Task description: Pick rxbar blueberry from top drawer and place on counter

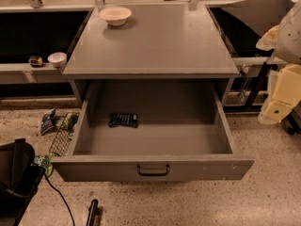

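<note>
The rxbar blueberry [123, 120] is a small dark navy wrapper lying flat on the floor of the top drawer [155, 147], in its left-middle part. The drawer is pulled fully open, with its dark bar handle [153, 170] on the front panel. The grey counter [155, 41] is the top of the cabinet right above it. My gripper [277, 108] is the pale yellow and white part at the right edge, outside the drawer and beside the cabinet, far from the bar.
A cream bowl [115, 15] stands on the counter's back left. A small white bowl [57, 59] and a dark item [35, 60] sit on the left shelf. Snack packets [47, 121] and a wire rack [61, 142] lie on the floor left of the drawer. A black object [14, 182] is at bottom left.
</note>
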`<state>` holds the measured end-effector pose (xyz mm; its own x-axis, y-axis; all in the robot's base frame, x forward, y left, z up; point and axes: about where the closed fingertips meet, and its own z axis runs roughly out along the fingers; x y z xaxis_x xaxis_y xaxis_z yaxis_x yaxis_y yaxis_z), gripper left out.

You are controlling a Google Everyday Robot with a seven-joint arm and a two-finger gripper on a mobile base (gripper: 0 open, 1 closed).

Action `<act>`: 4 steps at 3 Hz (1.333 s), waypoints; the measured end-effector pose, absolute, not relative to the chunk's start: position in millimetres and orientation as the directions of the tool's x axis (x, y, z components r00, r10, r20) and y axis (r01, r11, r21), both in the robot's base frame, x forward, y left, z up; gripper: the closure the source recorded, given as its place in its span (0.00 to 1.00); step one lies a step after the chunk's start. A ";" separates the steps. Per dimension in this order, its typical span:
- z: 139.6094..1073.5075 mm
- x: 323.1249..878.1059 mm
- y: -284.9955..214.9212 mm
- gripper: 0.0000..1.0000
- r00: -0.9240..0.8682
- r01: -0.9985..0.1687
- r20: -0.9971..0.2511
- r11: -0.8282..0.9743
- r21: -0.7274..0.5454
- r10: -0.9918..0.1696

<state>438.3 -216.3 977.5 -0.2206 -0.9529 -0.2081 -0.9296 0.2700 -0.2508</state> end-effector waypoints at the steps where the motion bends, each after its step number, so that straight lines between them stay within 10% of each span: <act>1: 977.5 438.3 -216.3 0.00 -0.221 -0.930 -0.208 0.270 -0.251 -0.953; 4: 857.2 457.2 -118.9 0.00 -0.124 -0.966 -0.507 0.221 -0.136 -0.853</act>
<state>457.2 -118.9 857.2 -0.1242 -0.8532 -0.5066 -0.9656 0.2214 -0.1363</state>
